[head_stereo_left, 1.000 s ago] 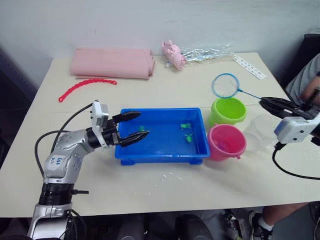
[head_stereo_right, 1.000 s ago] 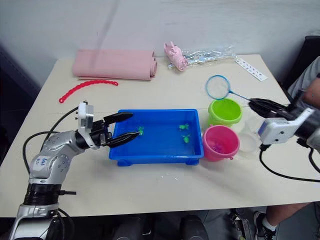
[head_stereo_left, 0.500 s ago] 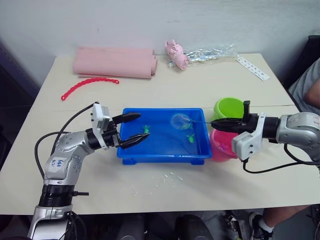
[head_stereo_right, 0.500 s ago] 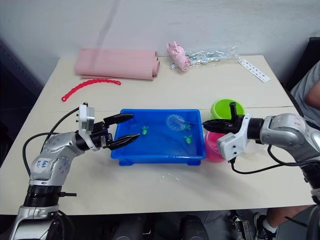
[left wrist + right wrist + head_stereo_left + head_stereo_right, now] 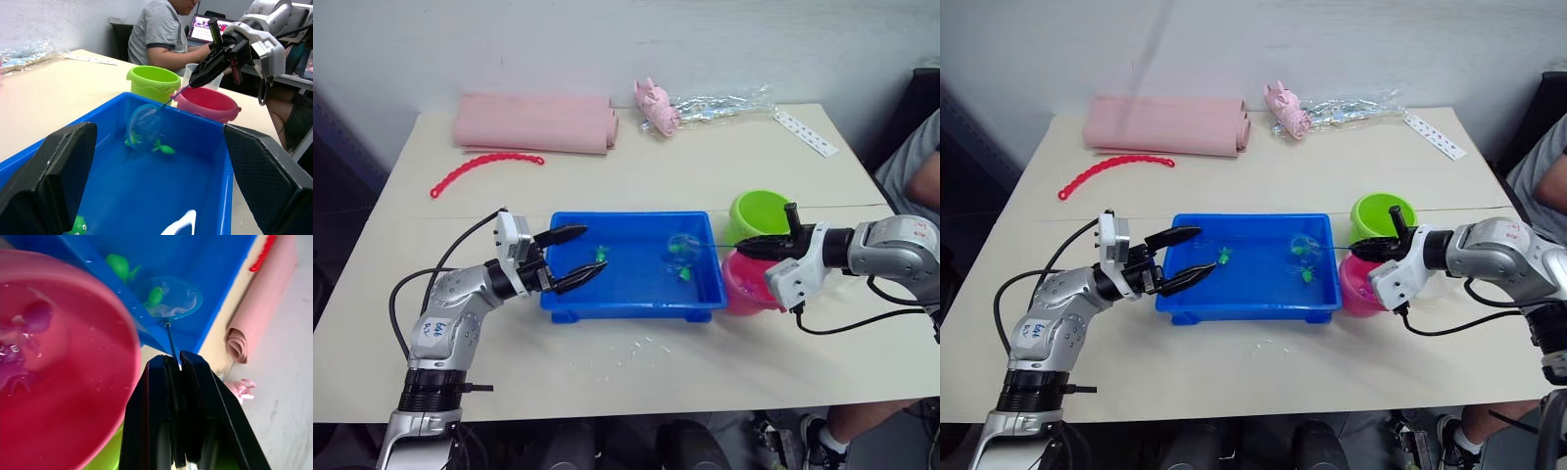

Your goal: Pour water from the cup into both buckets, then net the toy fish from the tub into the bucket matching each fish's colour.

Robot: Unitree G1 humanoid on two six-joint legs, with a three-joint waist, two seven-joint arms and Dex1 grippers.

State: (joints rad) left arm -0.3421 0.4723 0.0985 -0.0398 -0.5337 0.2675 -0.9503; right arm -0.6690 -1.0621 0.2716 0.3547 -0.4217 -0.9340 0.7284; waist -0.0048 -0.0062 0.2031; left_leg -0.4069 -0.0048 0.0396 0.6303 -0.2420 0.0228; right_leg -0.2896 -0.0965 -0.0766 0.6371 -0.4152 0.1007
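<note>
At the table's centre sits the tub (image 5: 631, 289), holding water and several green toy fish — 1 (image 5: 599, 255) near its 9 o'clock end, 2 more (image 5: 684, 272) toward its 3 o'clock end. The right gripper (image 5: 745, 251) reaches in from 3 o'clock, above the pink bucket (image 5: 751, 283), its 2 fingers pressed together on the thin handle of the net (image 5: 684, 245). The net's ring is dipped into the tub at the 3 o'clock end, tilted, with a green fish (image 5: 155, 296) seen through its mesh; whether that fish lies inside the mesh or behind it cannot be told. The left gripper (image 5: 576, 257) hovers over the tub's 9 o'clock rim, fingers spread apart and holding nothing.

Just off the tub's 3 o'clock end the 2 buckets stand touching — the green bucket (image 5: 760, 212) at 12 o'clock of the pink one. In the right wrist view, purple fish (image 5: 29, 320) lie in the pink bucket's water. The cup (image 5: 191, 72) stands just behind the buckets in the left wrist view.

Along the far edge lie a rolled pink cloth (image 5: 533, 122), a red bead chain (image 5: 481, 168), a pink toy (image 5: 653, 106) and a clear wrapper (image 5: 720, 102). A person (image 5: 168, 34) sits beyond the table.
</note>
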